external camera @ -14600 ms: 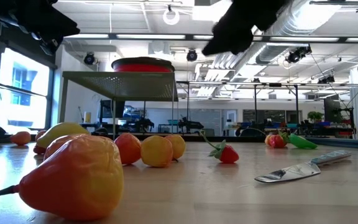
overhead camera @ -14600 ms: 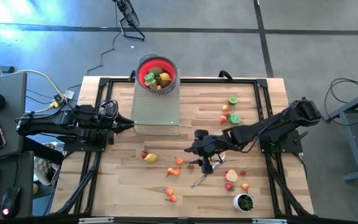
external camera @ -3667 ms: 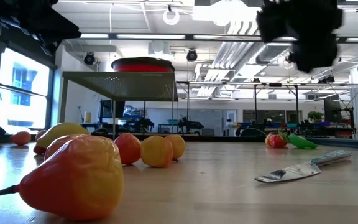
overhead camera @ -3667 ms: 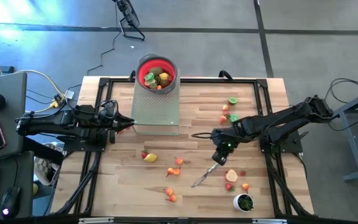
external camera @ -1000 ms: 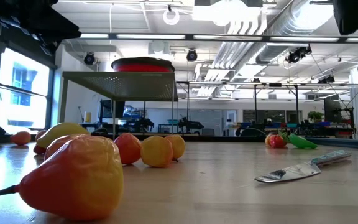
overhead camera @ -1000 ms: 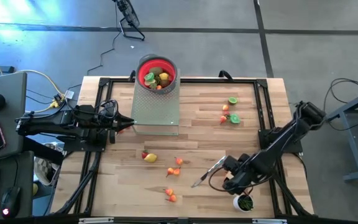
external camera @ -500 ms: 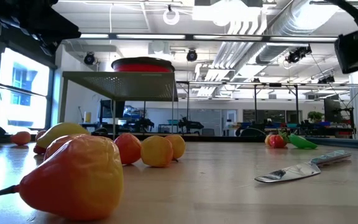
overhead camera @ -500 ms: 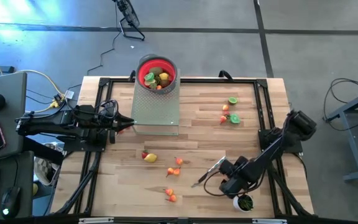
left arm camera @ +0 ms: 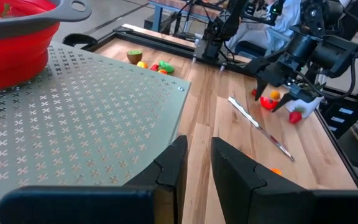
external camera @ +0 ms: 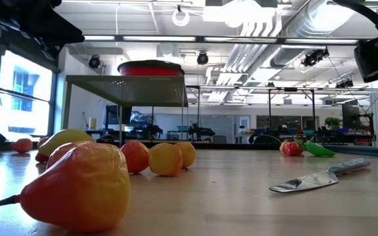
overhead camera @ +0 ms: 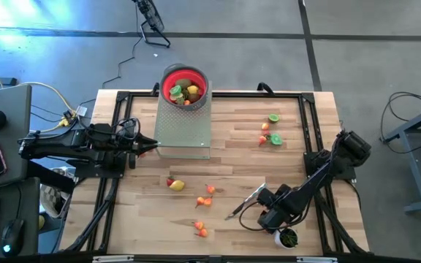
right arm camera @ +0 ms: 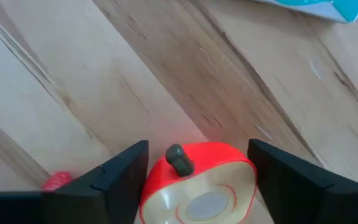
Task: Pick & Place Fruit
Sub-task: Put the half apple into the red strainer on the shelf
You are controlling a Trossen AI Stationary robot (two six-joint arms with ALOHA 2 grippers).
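Note:
A red fruit half (right arm camera: 199, 186) with a cream cut face lies on the table near its front right, beside the white cup (overhead camera: 287, 237). My right gripper (overhead camera: 272, 217) points down over it, one finger at each side. The same gripper (left arm camera: 273, 79) and fruit half (left arm camera: 266, 101) show in the left wrist view. More fruit pieces (overhead camera: 175, 184) (overhead camera: 199, 228) (overhead camera: 272, 137) lie scattered on the wood. The red bowl (overhead camera: 185, 86) with fruit in it stands on a perforated metal stand (overhead camera: 183, 128). My left gripper (left arm camera: 197, 163) waits at the stand's left edge, narrowly open with nothing between its fingers. My right gripper has the red fruit half between its two fingers, which meet its two opposite red sides (right arm camera: 148, 186). The fingers come from above, pointing down. The fruit half lies on the table, its cream cut face up.
A silver knife (overhead camera: 245, 202) lies just left of my right gripper. A small red piece (right arm camera: 56, 180) lies close to the fruit half. The low view shows a large orange-red fruit (external camera: 77, 183) near the camera. Black frame rails run along the table's edges.
My right gripper has sunk toward the table at the front right, down around the red fruit half next to the white cup; it has kept still for the last half second. The strawberry that lay left of the knife is gone from there; most other fruit on the table has not moved.

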